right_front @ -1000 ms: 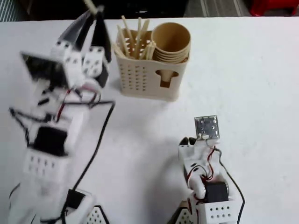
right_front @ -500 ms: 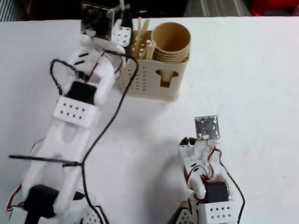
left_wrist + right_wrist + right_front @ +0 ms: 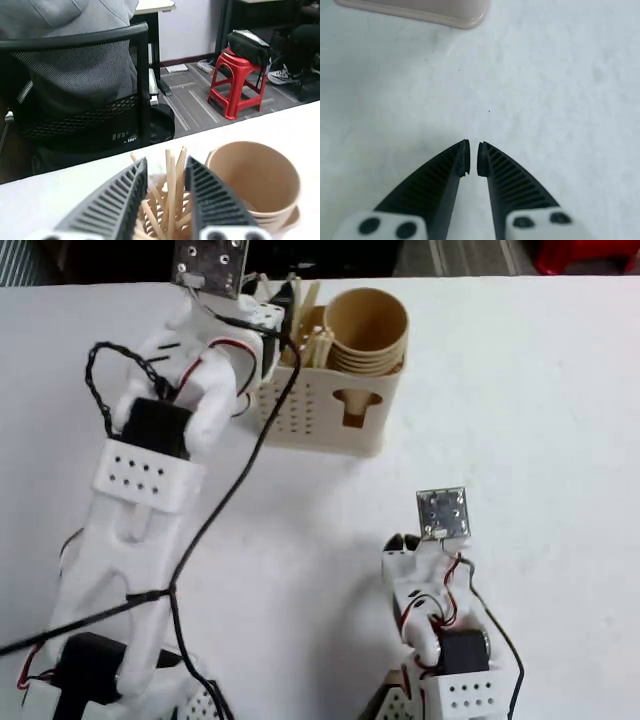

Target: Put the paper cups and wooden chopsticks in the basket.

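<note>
Task looked about done: paper cups (image 3: pixel 366 325) sat stacked in the basket (image 3: pixel 320 415) beside upright wooden chopsticks (image 3: pixel 172 187), left gripper (image 3: pixel 166 162) spread above them, right gripper (image 3: pixel 472 152) pressed nearly together, empty, over the table (image 3: pixel 560 75).

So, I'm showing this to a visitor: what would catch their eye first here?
Probably the beige perforated plastic basket at the far middle of the white table, already holding a stack of tan paper cups and a bundle of wooden chopsticks. Next, the left gripper hangs open directly above those chopsticks, while the right gripper sits shut low over bare table nearer the front.
</note>
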Robot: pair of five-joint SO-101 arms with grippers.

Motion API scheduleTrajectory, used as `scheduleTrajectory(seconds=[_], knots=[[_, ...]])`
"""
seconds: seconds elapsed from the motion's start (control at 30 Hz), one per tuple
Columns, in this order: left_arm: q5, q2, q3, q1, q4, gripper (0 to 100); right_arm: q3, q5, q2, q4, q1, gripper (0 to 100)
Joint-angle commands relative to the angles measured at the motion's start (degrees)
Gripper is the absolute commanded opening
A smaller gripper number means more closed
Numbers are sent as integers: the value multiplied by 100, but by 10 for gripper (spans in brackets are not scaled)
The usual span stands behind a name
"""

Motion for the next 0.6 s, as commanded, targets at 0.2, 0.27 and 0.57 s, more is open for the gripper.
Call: scheduleTrajectory(seconds=[0.2, 0.27, 0.57], knots=[[9, -769, -1257, 347, 2171, 22, 53, 35, -66, 4, 31, 41], [35, -1138, -1178, 435, 2312, 22, 53, 35, -66, 4, 31, 41], [44, -3073, 378, 400, 2303, 22, 53, 35, -66, 4, 31, 41]])
